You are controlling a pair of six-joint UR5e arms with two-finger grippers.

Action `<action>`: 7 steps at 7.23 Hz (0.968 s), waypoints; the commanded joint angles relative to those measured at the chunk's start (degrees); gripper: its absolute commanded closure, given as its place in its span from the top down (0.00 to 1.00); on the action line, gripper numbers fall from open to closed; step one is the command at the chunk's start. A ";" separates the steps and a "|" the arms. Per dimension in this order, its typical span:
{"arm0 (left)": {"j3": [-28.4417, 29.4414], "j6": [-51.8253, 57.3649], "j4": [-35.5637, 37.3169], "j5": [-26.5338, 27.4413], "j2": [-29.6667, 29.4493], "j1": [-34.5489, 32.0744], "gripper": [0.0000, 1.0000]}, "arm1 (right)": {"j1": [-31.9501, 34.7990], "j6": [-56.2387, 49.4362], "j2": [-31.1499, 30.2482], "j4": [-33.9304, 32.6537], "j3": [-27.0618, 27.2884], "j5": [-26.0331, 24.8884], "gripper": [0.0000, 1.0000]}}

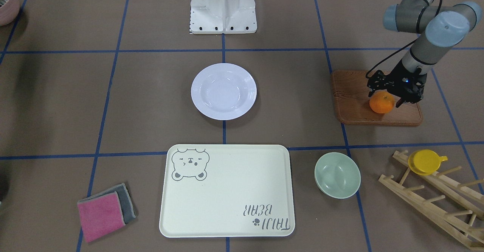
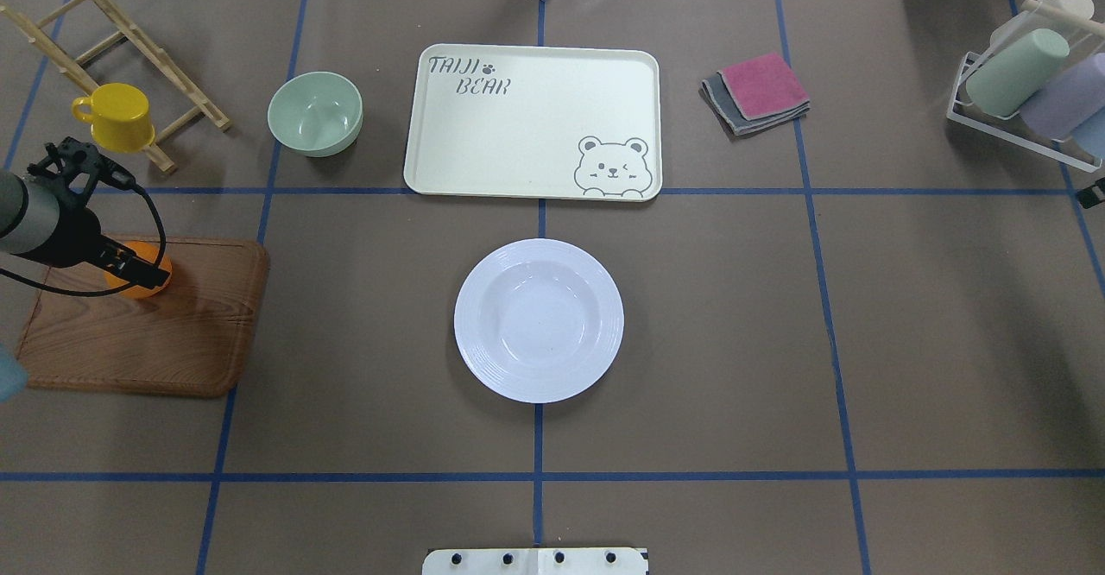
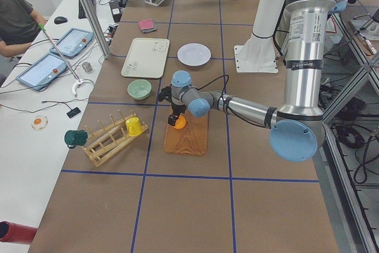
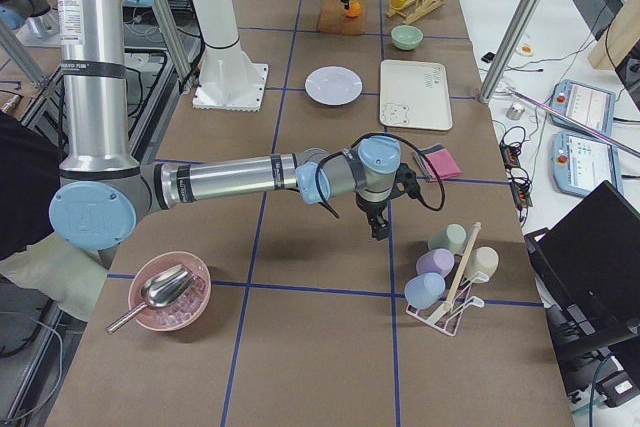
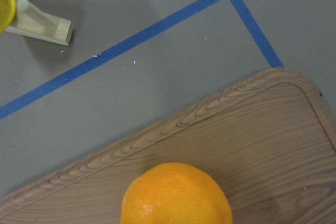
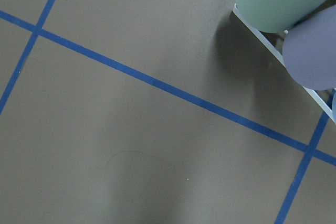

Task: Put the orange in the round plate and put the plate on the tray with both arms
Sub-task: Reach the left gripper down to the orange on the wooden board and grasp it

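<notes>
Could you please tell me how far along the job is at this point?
Nothing looks finished yet. The round plate sits empty on the table, apart from the tray, which is also empty. In hand: the left hand straddles the orange, which rests on the wooden board; whether it is gripping it cannot be told. Left: orange into plate, then plate onto tray.

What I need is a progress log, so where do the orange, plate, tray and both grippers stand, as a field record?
orange: on the wooden board, not yet in the plate
round plate: empty, mid-table, apart from the tray
tray: empty
left gripper: at the orange, a finger on either side; grip cannot be told
right gripper: over bare table near the cup rack; state cannot be told
</notes>
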 commanded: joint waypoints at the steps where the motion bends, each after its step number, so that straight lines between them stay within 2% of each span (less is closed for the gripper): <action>1: 2.06 0.38 -0.03 0.00 -0.88 0.18 0.99 | -0.23 0.00 0.00 -0.09 -0.17 -0.09 1.00; 5: 1.90 0.03 -0.03 -0.09 -0.79 0.18 0.99 | -1.10 0.44 0.70 -0.09 -0.87 -0.09 1.00; 6: 2.07 0.03 -0.03 -0.09 -0.35 0.18 0.87 | -1.28 1.22 0.79 -0.09 -0.96 0.00 1.00; 7: 2.07 0.12 -0.03 -0.09 -0.09 0.18 0.62 | -1.46 1.14 0.88 -0.09 -1.05 -0.09 1.00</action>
